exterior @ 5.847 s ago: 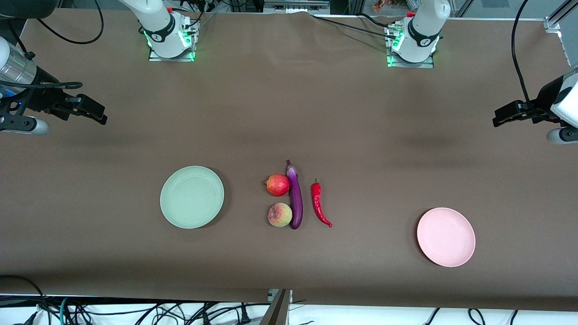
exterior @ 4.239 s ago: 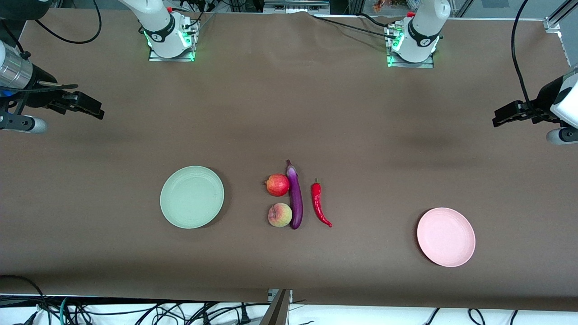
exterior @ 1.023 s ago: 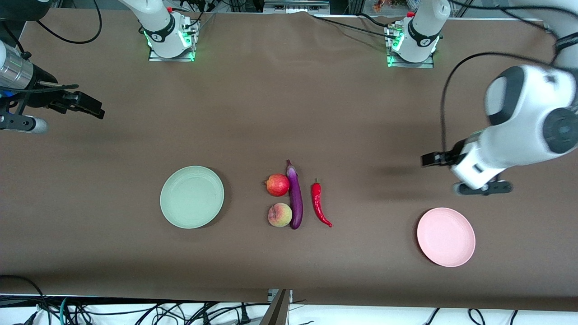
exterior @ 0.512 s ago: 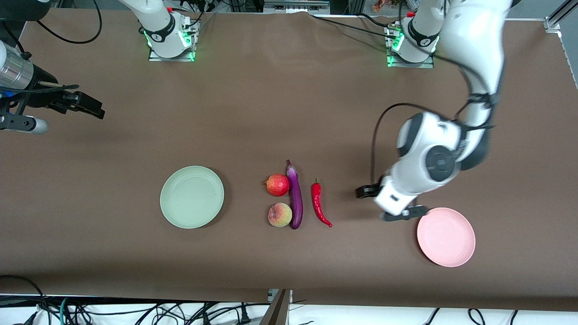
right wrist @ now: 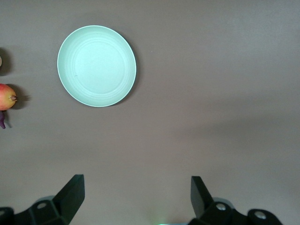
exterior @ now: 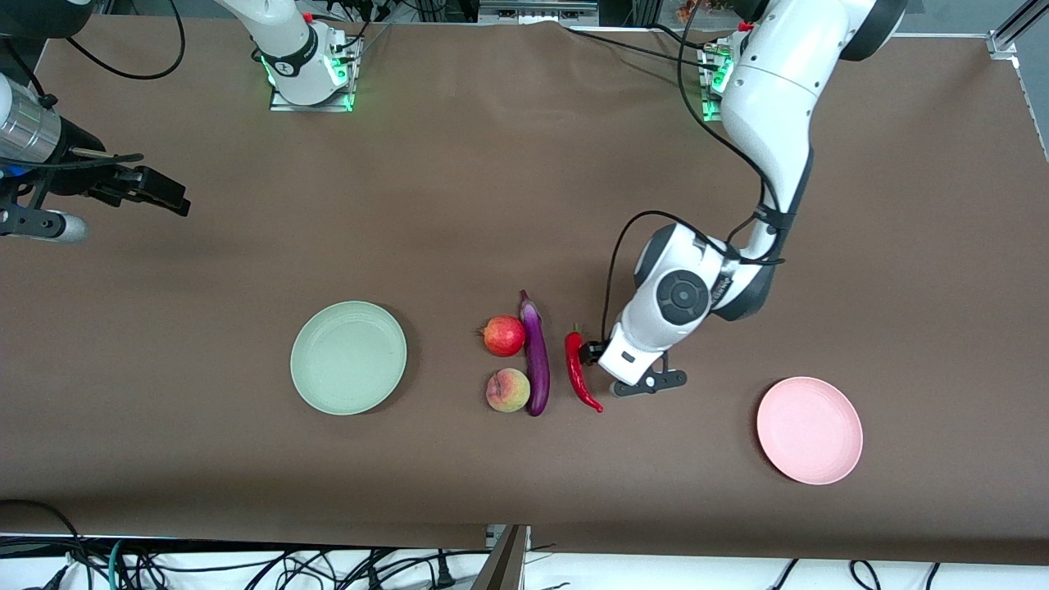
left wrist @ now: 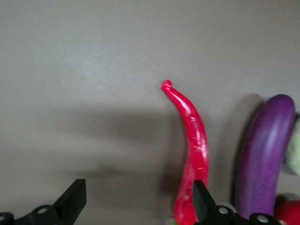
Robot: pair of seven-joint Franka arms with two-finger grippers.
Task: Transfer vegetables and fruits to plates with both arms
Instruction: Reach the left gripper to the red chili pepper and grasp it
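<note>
My left gripper (left wrist: 136, 199), fingers spread, hangs just beside the curved glossy red chili pepper (exterior: 580, 373), off-centre. Risk: closing now could give a weak, off-centre grip. My right gripper (right wrist: 136, 197) waits, spread, at the table's end.

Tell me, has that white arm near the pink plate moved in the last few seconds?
Yes. The left gripper swept in from the table's edge, past the pink plate, and now sits beside the red chili, fingers open.
</note>
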